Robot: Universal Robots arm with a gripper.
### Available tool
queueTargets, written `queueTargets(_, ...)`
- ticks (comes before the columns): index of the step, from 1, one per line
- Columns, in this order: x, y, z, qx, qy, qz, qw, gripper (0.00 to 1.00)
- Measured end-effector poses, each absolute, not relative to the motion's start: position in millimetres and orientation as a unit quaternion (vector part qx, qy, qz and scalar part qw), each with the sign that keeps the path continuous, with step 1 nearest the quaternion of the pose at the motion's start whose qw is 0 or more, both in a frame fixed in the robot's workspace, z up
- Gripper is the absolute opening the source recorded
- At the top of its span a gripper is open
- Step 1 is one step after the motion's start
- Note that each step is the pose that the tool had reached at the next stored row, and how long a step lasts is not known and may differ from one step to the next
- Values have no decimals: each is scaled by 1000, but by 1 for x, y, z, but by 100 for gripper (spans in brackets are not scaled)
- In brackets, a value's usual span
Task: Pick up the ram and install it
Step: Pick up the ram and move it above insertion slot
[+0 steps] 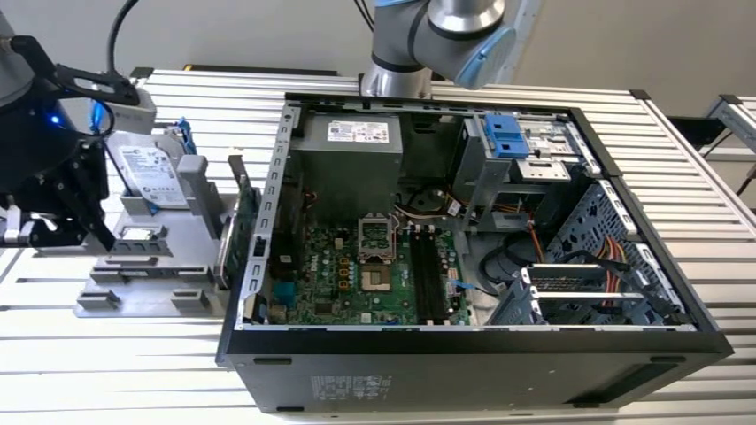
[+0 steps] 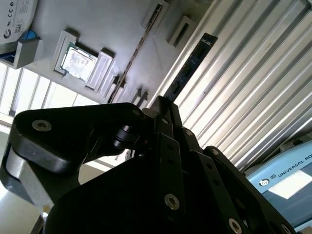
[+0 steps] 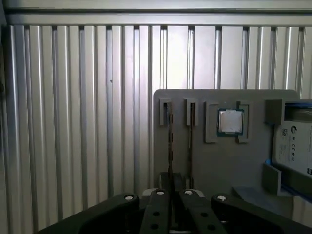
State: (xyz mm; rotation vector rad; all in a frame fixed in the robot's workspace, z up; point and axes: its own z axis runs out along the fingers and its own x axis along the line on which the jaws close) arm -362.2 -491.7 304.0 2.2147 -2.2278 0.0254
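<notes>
Ram (image 2: 192,63) pinched at one end by closed gripper (image 2: 165,105); dark-blue stick juts from fingertips in both wrist views, by gray holder (image 3: 219,165). Exterior view: gripper at 9 o'clock of open computer case (image 1: 473,354).

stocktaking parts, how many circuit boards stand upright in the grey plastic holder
2: the long dark-blue ram stick in one slot, and a larger green expansion card in the slot beside it.
</notes>
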Motion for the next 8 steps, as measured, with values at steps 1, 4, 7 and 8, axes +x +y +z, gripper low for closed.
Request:
queueTargets(1, -362, -492, 305, 705, -709, 8, 0, 0)
queueTargets(4, -362, -492, 308, 705, -709, 8, 0, 0)
queueTargets(7, -362, -492, 310, 705, -710, 8, 0, 0)
queueTargets(8, -362, -492, 311, 704, -710, 8, 0, 0)
